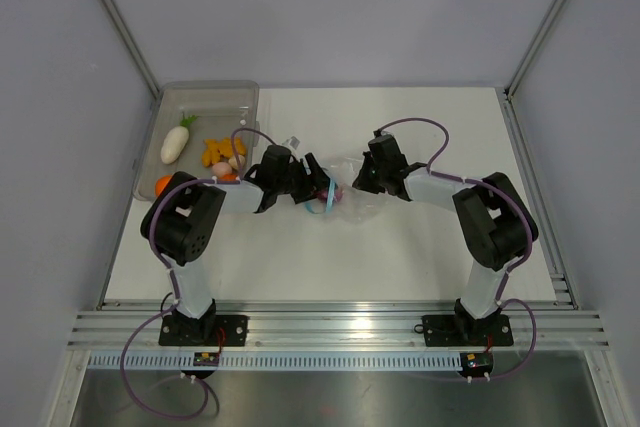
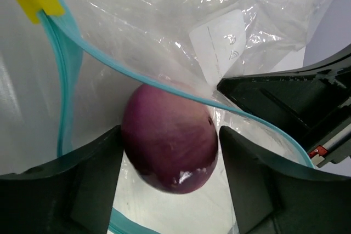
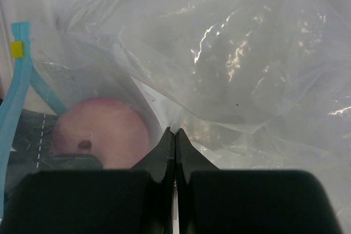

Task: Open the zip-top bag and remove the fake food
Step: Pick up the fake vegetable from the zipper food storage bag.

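- Mid-table: left gripper (image 2: 170, 135) reaches into the mouth of the bag (image 3: 236, 53), one finger on each side of the onion (image 2: 164, 152). Fingers lie against it or nearly so; I cannot tell whether they are clamped.
- Onion sits inside the bag, just behind the blue zip strip (image 3: 17, 91), which is parted around it.
- Right gripper (image 3: 175, 138) is clenched flat on the clear film, holding the bag up opposite the left arm.
- Far left: tray (image 1: 215, 92) holds the radish (image 1: 176, 143), yellow pieces (image 1: 216, 152) and egg (image 1: 222, 168).
- Progress (judgement): bag is opened and most food is out. The onion looks like the last item, and no other piece shows through the film. Left to do: grip, withdraw, set down.
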